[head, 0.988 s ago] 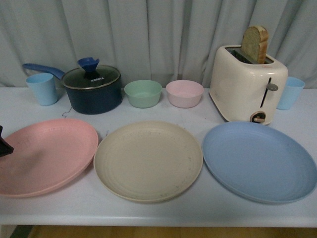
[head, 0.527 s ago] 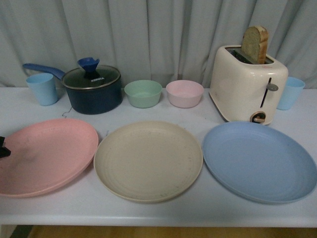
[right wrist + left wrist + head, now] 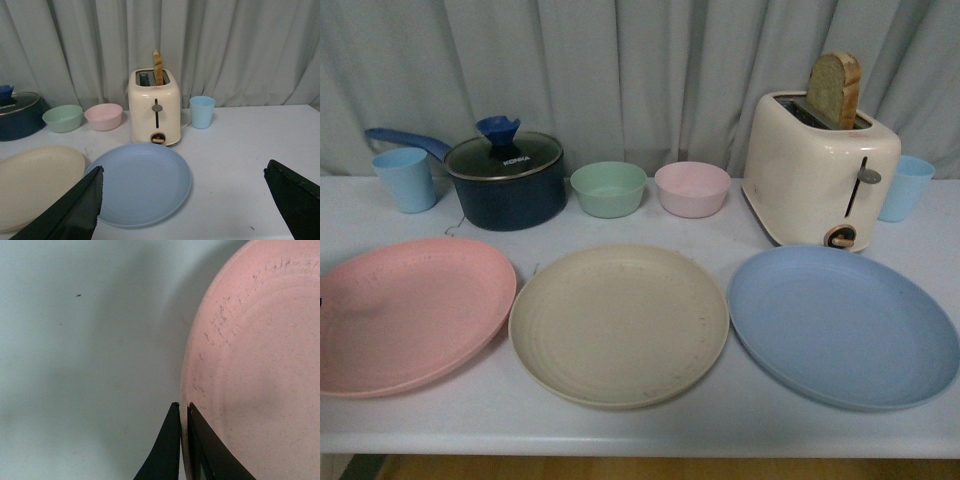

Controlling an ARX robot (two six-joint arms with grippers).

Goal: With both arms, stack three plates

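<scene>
Three plates lie in a row on the white table. The pink plate (image 3: 410,312) is at the left, the beige plate (image 3: 618,322) in the middle, the light blue plate (image 3: 842,325) at the right. Neither arm shows in the front view. In the left wrist view my left gripper (image 3: 181,406) is shut on the rim of the pink plate (image 3: 260,365), one black finger on each side of its edge. In the right wrist view my right gripper (image 3: 183,172) is open and empty, above the table with the blue plate (image 3: 140,182) ahead of it; the beige plate (image 3: 35,182) lies to the left.
At the back stand a blue cup (image 3: 405,178), a dark pot with a glass lid (image 3: 508,178), a green bowl (image 3: 608,188), a pink bowl (image 3: 692,188), a cream toaster with bread (image 3: 820,165) and another blue cup (image 3: 905,187). A grey curtain hangs behind.
The black tip of my left gripper, seen at the picture's left edge by the pink plate, has slid out of the front view. The plates have not visibly moved.
</scene>
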